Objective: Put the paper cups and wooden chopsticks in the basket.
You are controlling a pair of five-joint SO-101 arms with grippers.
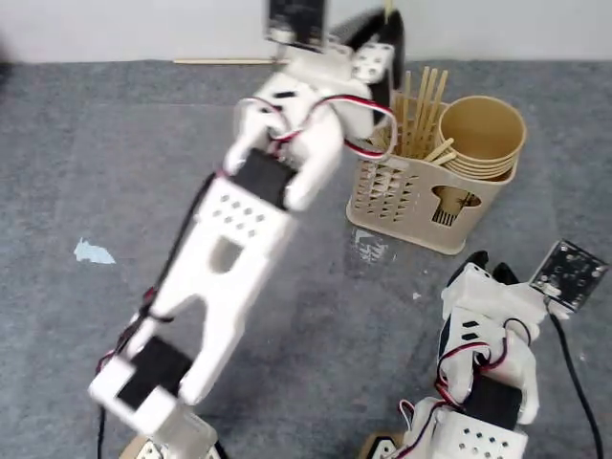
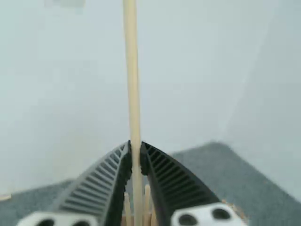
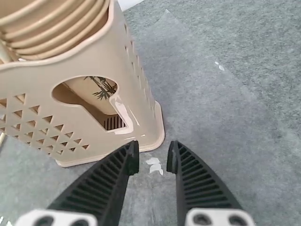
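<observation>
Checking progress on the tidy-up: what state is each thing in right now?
left gripper: shut on held chopstick, which stands upright.
right gripper: open, empty.
basket: upright on table.
paper cups: nested, in basket.
basket chopsticks: standing in basket.
loose chopstick: flat on table, outside basket.

Bright even light, soft faint shadows

The chopstick [image 2: 132, 70] in the left pincer [image 2: 135, 145] is seen as smooth pale wood; the basket [image 3: 136, 89], as glossy plastic.
</observation>
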